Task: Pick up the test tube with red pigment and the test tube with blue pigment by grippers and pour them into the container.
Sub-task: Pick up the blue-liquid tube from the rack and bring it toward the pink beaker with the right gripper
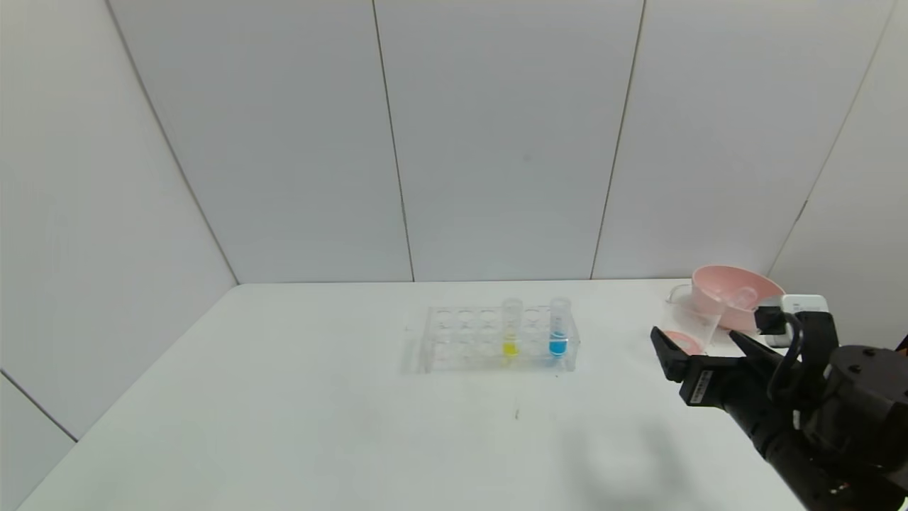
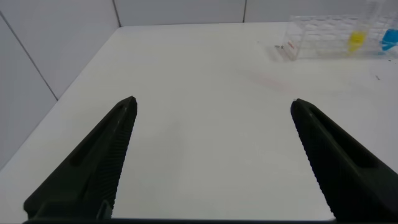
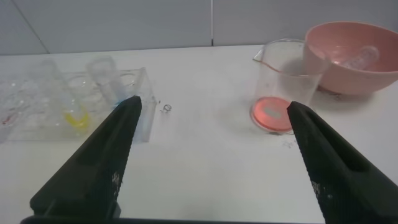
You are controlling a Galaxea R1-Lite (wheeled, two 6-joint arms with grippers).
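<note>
We see blue tube (image 1: 559, 328) upright in clear rack (image 1: 468, 341); beaker (image 3: 283, 87) w/ red liquid at bottom; right claw (image 1: 699, 349) wide.

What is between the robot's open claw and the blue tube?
Nothing: in the head view, only bare white table lies between the open right gripper and the test tube with blue pigment in its clear rack.
</note>
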